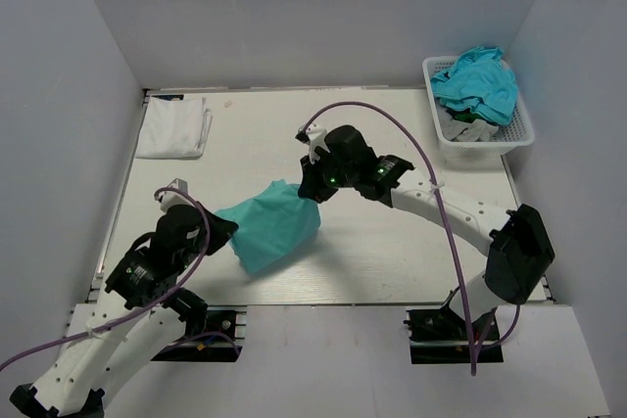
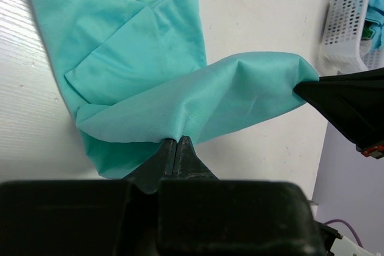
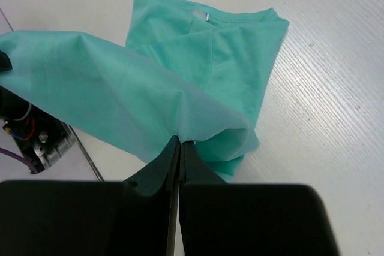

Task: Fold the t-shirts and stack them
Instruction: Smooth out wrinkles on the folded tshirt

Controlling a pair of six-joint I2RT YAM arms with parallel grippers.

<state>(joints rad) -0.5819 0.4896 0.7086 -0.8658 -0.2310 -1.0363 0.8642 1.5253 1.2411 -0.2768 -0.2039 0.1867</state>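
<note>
A mint green t-shirt point(image 1: 271, 225) lies partly folded near the table's front middle. My left gripper point(image 1: 221, 226) is shut on its left edge; in the left wrist view the left gripper point(image 2: 175, 141) pinches the cloth point(image 2: 198, 97), which is lifted off the table. My right gripper point(image 1: 310, 190) is shut on the other end; the right wrist view shows the right gripper point(image 3: 180, 141) pinching the cloth point(image 3: 120, 94). The lifted edge stretches between both grippers above the rest of the shirt. A folded white t-shirt point(image 1: 173, 127) lies at the back left. A turquoise-blue t-shirt point(image 1: 478, 82) and a grey one point(image 1: 466, 129) lie in the basket.
A white plastic lattice basket point(image 1: 522, 134) stands at the back right, also seen in the left wrist view point(image 2: 345, 19). Grey walls enclose the table on three sides. The right arm reaches across the table's middle.
</note>
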